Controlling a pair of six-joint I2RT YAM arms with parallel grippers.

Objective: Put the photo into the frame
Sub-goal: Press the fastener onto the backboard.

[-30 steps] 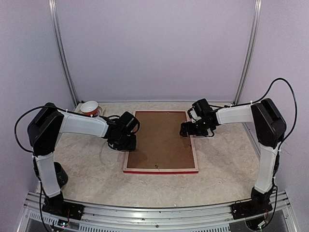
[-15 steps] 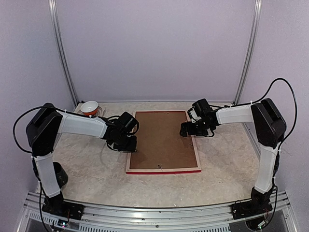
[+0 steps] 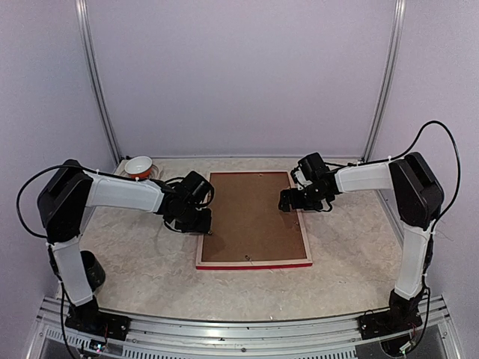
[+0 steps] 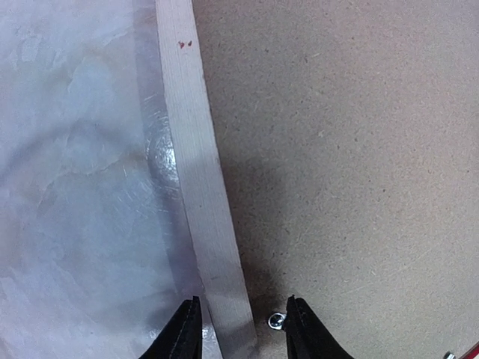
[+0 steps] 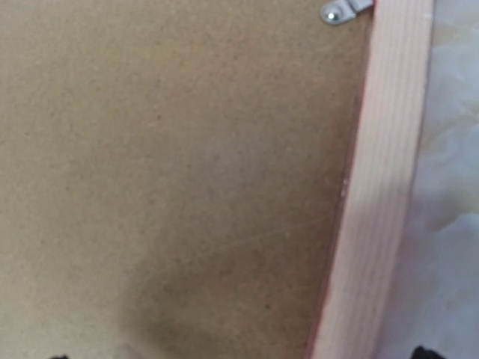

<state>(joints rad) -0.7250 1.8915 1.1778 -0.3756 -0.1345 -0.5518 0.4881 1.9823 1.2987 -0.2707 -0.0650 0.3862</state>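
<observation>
Narrowly parted, our left pincer point(image 4: 243, 333) straddles the left rail of the large rectangular frame point(image 4: 202, 187), pale wood back up at picture centre, apparently to steady it. Our right pincer point(image 3: 289, 200) hovers wide over the brown backing board point(image 3: 251, 217). We cannot see the photo.

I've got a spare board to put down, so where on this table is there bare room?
Bare: the table strip between the frame and the near edge, plus the patches flanking the frame's near corners. Crowded: both frame sides, where the left arm and right arm reach in, and the bowl's far-left corner.
</observation>
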